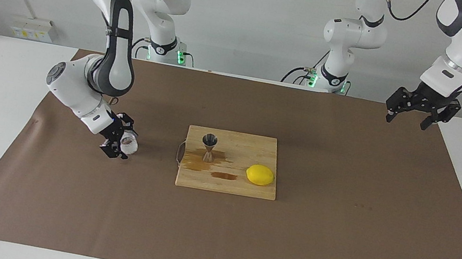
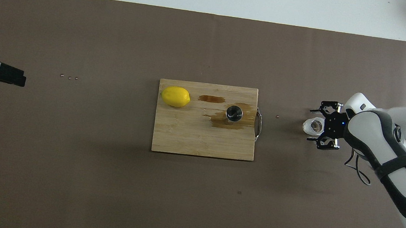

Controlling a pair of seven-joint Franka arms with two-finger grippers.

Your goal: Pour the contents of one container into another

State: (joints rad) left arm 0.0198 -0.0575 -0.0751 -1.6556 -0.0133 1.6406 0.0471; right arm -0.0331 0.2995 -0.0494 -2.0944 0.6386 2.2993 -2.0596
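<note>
Right end effector spread wide around knobbly clear cup on the paper, not clamped

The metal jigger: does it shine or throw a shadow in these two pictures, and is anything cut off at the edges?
Facing view: the jigger shows small bright glints and only a faint shadow on the cutting board; light is soft and even. Overhead view: its mouth looks dark with a bright rim, and the left gripper is cut by the picture's edge.
</note>
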